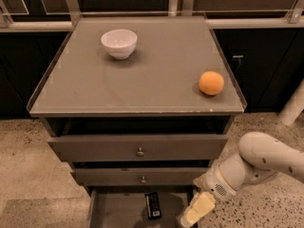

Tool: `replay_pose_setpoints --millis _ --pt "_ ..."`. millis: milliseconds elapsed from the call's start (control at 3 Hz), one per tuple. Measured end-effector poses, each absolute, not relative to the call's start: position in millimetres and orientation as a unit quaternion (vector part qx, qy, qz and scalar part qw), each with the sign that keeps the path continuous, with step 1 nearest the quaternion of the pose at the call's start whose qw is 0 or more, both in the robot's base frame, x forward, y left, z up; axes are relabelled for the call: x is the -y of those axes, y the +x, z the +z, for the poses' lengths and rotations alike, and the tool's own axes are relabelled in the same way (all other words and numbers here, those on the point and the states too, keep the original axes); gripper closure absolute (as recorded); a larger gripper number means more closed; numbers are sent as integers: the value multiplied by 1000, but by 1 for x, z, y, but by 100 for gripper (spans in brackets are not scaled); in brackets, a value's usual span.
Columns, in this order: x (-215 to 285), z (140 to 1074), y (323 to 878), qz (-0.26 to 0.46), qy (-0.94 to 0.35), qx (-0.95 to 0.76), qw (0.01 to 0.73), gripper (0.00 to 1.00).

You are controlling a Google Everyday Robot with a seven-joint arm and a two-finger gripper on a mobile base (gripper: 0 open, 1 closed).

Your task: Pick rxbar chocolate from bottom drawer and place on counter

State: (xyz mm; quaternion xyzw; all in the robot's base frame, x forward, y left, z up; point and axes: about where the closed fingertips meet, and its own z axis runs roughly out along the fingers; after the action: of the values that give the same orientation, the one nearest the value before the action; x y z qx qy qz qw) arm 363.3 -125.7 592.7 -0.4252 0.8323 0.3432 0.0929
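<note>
The rxbar chocolate (152,205) is a small flat black bar lying on the floor of the open bottom drawer (118,210) at the lower edge of the camera view. My gripper (195,210), with pale yellow fingers, hangs at the drawer's right front corner, to the right of the bar and apart from it. The white arm reaches in from the right. The grey counter (142,80) tops the cabinet.
A white bowl (119,42) stands at the counter's back left. An orange (211,83) sits near its right edge. Two wider drawers with round knobs (140,152) lie above the open drawer. Speckled floor surrounds the cabinet.
</note>
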Motion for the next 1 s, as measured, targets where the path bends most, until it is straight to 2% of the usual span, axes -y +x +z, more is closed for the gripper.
replay_pose_setpoints --millis 667,1000 --pt "123 569 361 359 -405 -835 99 0" --pt "111 523 359 392 -371 -833 125 0"
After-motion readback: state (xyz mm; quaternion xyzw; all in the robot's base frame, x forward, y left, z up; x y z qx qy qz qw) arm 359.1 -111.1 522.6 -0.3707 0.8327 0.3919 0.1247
